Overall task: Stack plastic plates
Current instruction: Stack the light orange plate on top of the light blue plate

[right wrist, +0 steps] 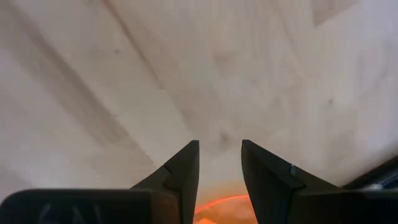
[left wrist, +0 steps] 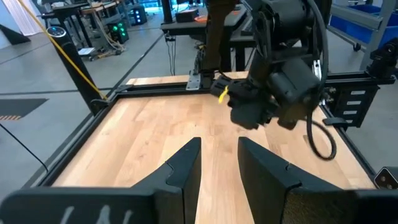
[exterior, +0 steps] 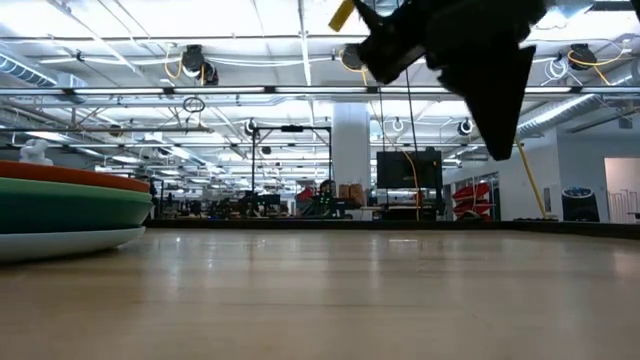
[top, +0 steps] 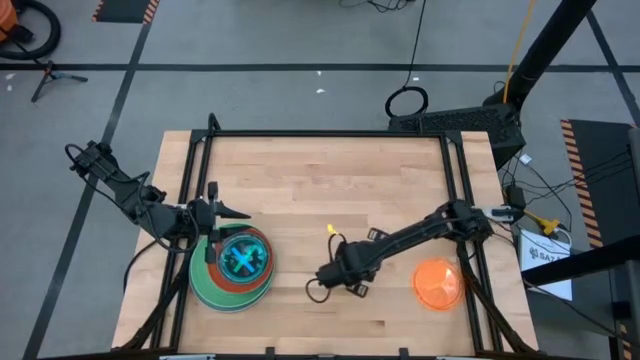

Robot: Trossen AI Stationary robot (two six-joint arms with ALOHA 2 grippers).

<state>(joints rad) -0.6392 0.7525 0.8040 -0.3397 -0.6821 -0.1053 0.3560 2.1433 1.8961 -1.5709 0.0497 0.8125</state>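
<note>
Left gripper [top: 238, 213] near the desk's left edge, fingers [left wrist: 186, 163] slightly parted, pointing toward the right edge; right arm reaches in from the right edge toward desk centre-front, right gripper [right wrist: 219, 155] slightly parted, aimed down.

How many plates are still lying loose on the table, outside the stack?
1. The orange plate lies alone near the table's right edge, beside the right arm. The rest sit in the stack at front left; its full count is hidden.
</note>
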